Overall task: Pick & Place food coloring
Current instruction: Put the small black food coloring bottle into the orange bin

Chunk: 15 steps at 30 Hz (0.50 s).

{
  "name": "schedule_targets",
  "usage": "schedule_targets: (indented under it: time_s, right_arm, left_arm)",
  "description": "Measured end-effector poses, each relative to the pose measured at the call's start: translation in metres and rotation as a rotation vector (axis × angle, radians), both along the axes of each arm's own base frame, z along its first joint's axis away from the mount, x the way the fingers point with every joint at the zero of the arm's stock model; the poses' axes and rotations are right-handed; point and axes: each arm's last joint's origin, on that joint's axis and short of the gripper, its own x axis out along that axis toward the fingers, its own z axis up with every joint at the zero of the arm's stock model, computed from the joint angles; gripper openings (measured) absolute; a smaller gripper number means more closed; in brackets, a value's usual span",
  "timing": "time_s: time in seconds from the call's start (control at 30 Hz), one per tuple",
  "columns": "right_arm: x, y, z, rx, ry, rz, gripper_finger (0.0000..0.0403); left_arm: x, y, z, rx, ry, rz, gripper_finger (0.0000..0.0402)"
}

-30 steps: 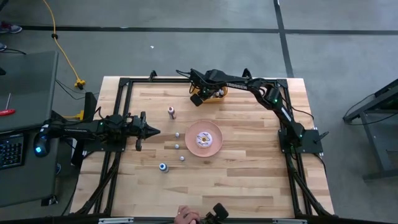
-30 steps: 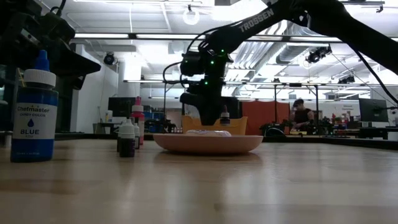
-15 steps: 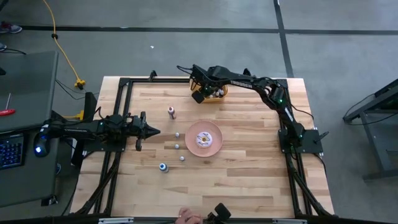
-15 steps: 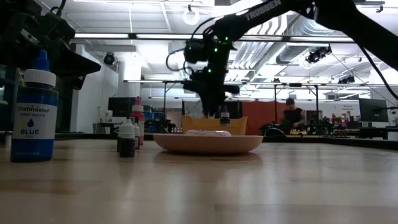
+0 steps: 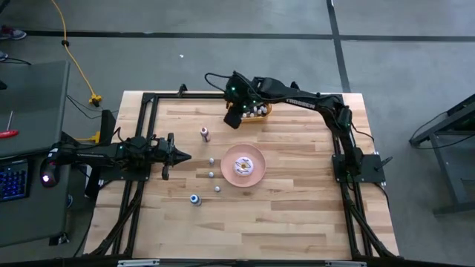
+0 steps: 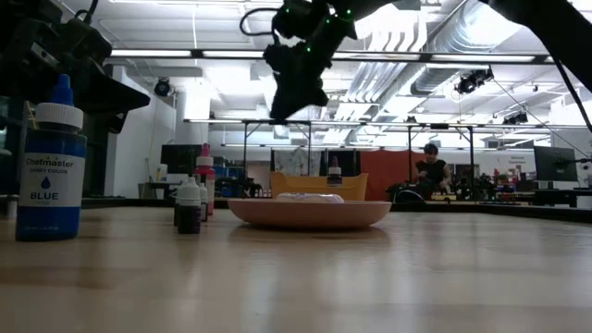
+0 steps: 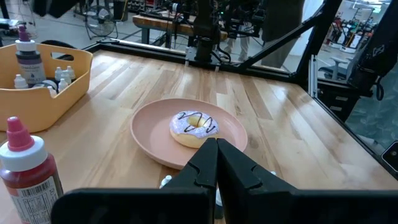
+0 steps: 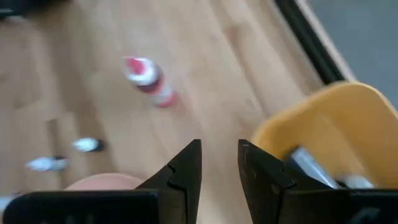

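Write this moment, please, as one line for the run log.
right gripper: open, empty, raised beside orange bin | left gripper: shut, waiting at left table edge | red-capped bottle: on table | pink plate: holds doughnut

Even overhead light keeps the table (image 5: 282, 215) bright with faint shadows; ceiling lamps (image 6: 285, 20) glare in the low view; the right wrist view is blurred.

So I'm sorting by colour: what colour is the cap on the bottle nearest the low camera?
Blue tip on a white collar, clearest in the low view.
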Motion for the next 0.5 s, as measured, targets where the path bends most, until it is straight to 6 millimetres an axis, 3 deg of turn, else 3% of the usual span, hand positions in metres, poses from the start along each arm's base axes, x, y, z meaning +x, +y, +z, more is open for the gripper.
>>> schedule_targets:
  time_s: [0.5]
  right_arm:
    - [0.024,0.084,0.018,0.037,-0.12,0.426,0.0094]
  left_arm:
    - [0.0,0.0,0.0,0.0,0.0,-0.001,0.0001]
